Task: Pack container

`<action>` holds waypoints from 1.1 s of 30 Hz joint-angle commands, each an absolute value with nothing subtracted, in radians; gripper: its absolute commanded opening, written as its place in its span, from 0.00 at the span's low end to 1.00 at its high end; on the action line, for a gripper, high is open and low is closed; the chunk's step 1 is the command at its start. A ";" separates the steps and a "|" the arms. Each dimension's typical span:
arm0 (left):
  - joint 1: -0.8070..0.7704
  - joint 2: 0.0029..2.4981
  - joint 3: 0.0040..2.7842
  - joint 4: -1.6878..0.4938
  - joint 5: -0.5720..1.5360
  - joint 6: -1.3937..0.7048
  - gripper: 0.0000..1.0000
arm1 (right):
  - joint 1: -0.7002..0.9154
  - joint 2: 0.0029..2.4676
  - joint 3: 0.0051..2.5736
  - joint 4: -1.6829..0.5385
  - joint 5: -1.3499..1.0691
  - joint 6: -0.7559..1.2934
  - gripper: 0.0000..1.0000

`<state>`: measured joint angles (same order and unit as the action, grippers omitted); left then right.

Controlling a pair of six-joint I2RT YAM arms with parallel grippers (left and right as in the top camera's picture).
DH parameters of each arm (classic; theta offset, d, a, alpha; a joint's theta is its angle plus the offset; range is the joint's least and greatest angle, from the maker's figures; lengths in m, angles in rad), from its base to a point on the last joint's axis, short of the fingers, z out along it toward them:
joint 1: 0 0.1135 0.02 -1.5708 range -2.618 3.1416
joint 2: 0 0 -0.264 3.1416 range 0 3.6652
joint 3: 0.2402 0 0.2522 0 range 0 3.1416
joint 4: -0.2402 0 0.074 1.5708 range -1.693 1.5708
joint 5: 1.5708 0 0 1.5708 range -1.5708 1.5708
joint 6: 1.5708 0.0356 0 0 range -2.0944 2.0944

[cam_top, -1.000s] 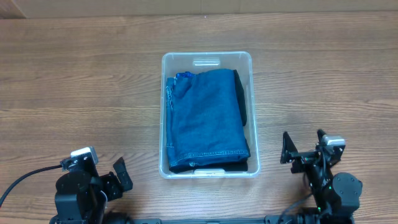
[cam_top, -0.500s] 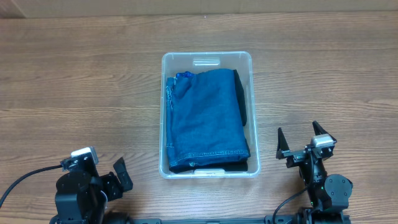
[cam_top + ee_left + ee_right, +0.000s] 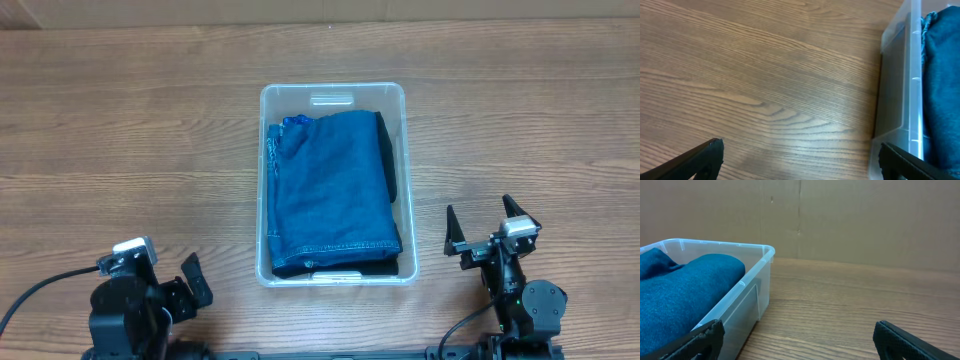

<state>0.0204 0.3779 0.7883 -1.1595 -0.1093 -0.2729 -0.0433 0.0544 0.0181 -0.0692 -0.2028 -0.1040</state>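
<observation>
The clear plastic container point(image 3: 334, 95) stands in the middle of the table. Folded blue jeans point(image 3: 332, 192) fill it, with a dark garment point(image 3: 388, 165) showing under their right edge. My left gripper point(image 3: 190, 282) is open and empty at the front left, left of the container. In the left wrist view the container's wall point(image 3: 895, 75) and the jeans point(image 3: 941, 80) are at the right, and the open jaws point(image 3: 800, 156) frame bare wood. My right gripper point(image 3: 482, 232) is open and empty at the front right. The right wrist view shows the container point(image 3: 747, 287) and jeans point(image 3: 685, 290) to the left of its open jaws point(image 3: 799, 339).
A brown cardboard wall point(image 3: 840, 220) stands along the table's far edge. Bare wooden tabletop point(image 3: 130, 150) lies on both sides of the container.
My right gripper has moved a little away from the front edge and slightly left, then held still. The left arm, container and clothes have not moved.
</observation>
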 commanded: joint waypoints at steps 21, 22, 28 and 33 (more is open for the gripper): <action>0.017 0.011 0.005 -0.077 0.012 0.023 1.00 | -0.039 0.045 0.008 -0.061 -0.204 -0.105 1.00; 0.017 0.011 0.005 -0.077 0.012 0.023 1.00 | -0.039 0.045 0.008 -0.061 -0.204 -0.105 1.00; 0.017 0.011 0.005 -0.077 0.012 0.023 1.00 | -0.039 0.045 0.008 -0.061 -0.204 -0.105 1.00; 0.017 0.011 0.005 -0.077 0.012 0.023 1.00 | -0.039 0.045 0.008 -0.061 -0.204 -0.105 1.00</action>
